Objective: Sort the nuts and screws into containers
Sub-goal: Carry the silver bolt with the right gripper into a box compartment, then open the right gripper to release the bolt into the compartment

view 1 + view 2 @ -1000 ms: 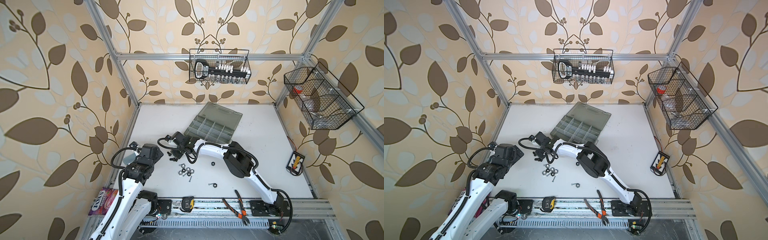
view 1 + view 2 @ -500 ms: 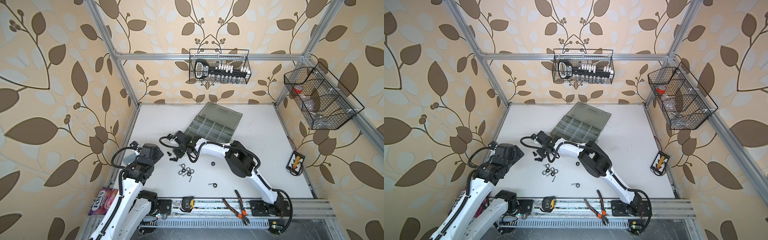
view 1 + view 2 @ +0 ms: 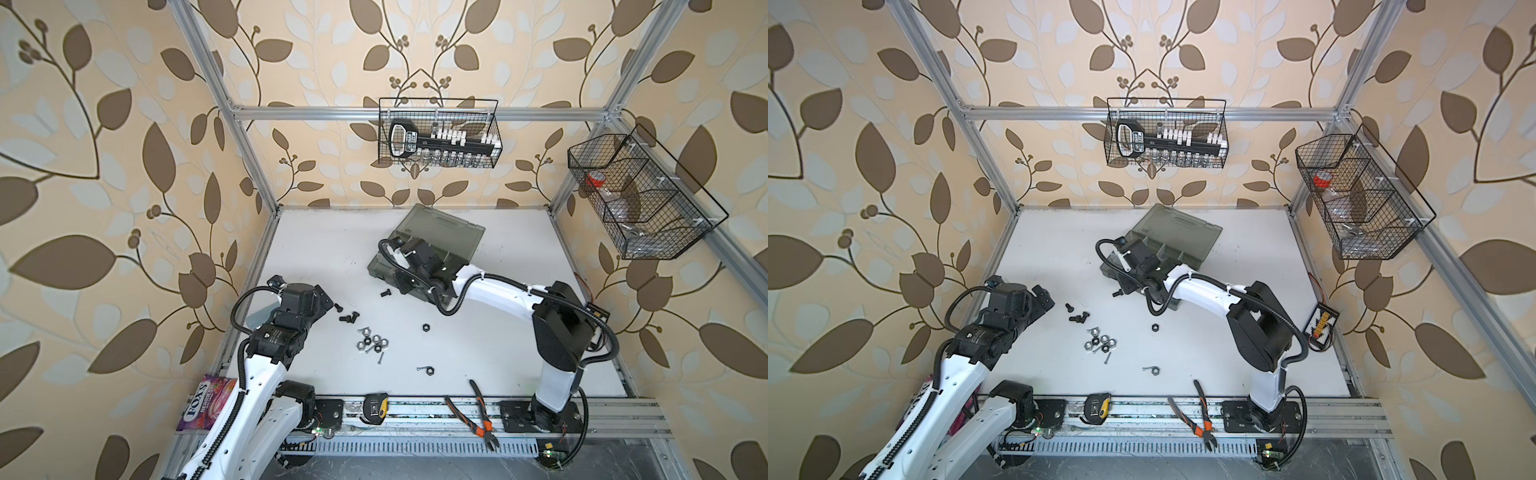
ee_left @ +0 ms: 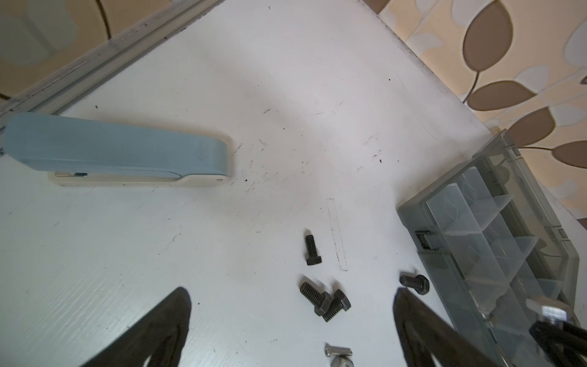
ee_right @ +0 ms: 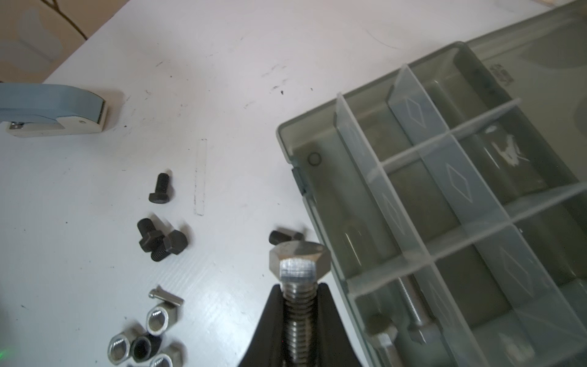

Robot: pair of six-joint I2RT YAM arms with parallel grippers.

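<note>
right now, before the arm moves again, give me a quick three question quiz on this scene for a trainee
1. True or false: the right gripper is shut on a silver hex-head bolt.
2. Pick one: in the left wrist view, how many black bolts lie loose on the table? A two, B four, C seven.
3. Fill the gap: the left gripper hovers over the table with its jaws ____, holding nothing.

Key: 1 true; 2 B; 3 open.
</note>
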